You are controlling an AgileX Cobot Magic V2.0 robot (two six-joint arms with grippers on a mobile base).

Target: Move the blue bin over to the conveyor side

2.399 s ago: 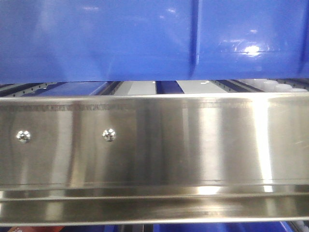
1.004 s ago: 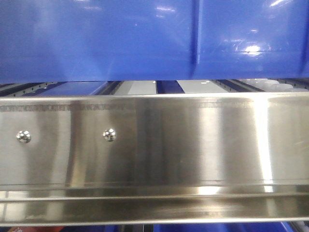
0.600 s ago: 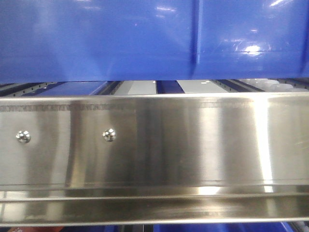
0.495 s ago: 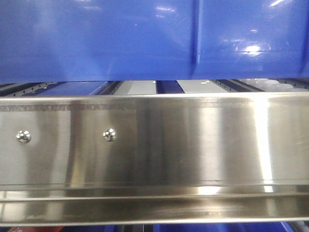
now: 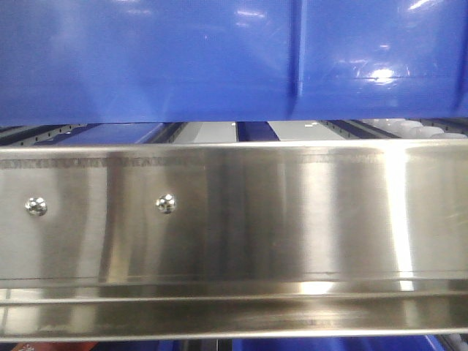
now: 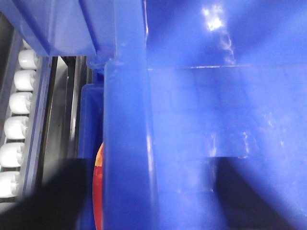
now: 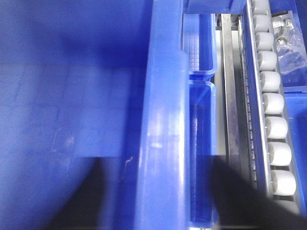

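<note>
The left end effector (image 6: 144, 203) and right end effector (image 7: 160, 203) each straddle the blue bin (image 5: 146, 58) rim; I cannot tell if they pinch it. Only the front view shows the steel rail (image 5: 234, 212) below the bin.

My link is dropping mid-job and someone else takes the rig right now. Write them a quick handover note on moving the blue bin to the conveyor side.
Left gripper: dark blurred jaws flank the rim of the large glossy blue plastic bin; open or shut cannot be told.
Right gripper: the same, at the rim on its side.
Bin: at the brushed-steel-railed rack, with its lower edge above the rail and white rollers alongside. Lifted or resting is unclear.
Dark conveyor belt: in no view.
Done: both arms are at the bin.
Left: confirm the grip, then carry the bin to the conveyor side.
</note>
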